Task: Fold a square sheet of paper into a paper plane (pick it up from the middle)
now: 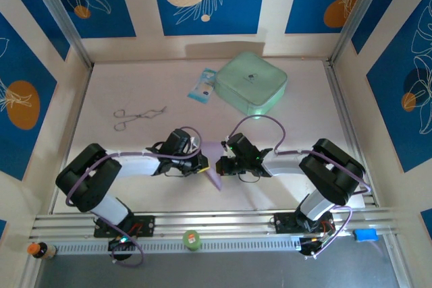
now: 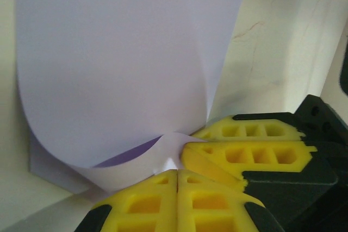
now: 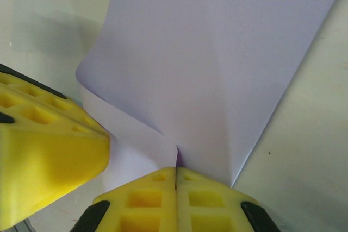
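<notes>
We have the thin pale lavender square sheet of paper (image 1: 216, 177) lying on the pale surface (image 1: 304, 126), with a flap at its near end curled up. It lies close to the near edge, about midway between the left and right edges. The left gripper (image 1: 202, 164) and the right gripper (image 1: 221, 164) meet there tip to tip.

In the left wrist view, the left gripper (image 2: 176, 173) has its yellow fingers pressed together on a fold of the sheet (image 2: 119, 52), which bows up and away in a soft curve. The right gripper's yellow fingers (image 2: 244, 145) sit just beside it. In the right wrist view, the right gripper (image 3: 175, 171) is likewise pressed together on the sheet (image 3: 217, 52), at the point where a faint crease runs down to the fingertips. The left gripper's finger (image 3: 49, 150) is close on the left.

We judge this to be an early fold, with the paper pinched near its narrow near end, which already tapers to a point. To do it well, we should hold both pinches firm and move the two arms together, because uneven pulling could tear or skew such thin paper. The two halves should be brought edge to edge before any pressing, so the crease lands on the centre line. We cannot tell from these views whether the far edges are aligned. The paper should be kept on bare surface, well apart from the mint-green rounded case (image 1: 253, 82) and the small blue-white packet (image 1: 202, 85) near the far edge.
</notes>
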